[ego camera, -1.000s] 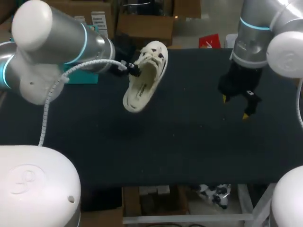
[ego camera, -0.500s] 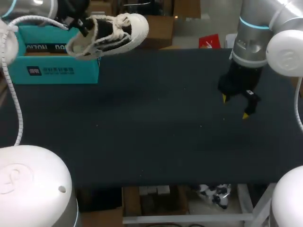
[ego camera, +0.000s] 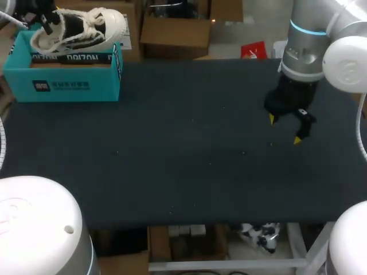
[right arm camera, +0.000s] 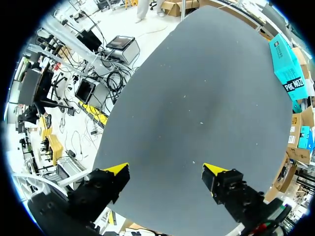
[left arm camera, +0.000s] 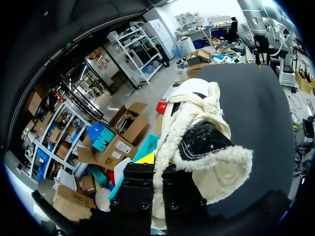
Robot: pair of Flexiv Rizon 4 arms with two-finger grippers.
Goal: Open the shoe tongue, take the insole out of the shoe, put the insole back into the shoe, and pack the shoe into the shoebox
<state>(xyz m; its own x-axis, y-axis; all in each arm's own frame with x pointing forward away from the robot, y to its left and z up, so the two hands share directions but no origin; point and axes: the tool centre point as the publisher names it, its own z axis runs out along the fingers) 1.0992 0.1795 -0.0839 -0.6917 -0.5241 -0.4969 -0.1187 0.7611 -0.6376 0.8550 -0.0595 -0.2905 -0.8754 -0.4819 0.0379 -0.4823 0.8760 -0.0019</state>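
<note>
**Dark worktop, shoe over the shoebox**

Black worktop [ego camera: 189,160] stretches before us, with the teal shoebox [ego camera: 63,80] at its far left corner. Our left pincer [left arm camera: 158,169] pinches the cream-and-black shoe [ego camera: 77,28] at its heel end and holds it over the open shoebox, toe pointing toward the middle. We cannot tell whether the sole touches the rim. Our right pincer [ego camera: 285,129] hangs spread above the right part of the worktop, well apart from the shoebox.
</note>
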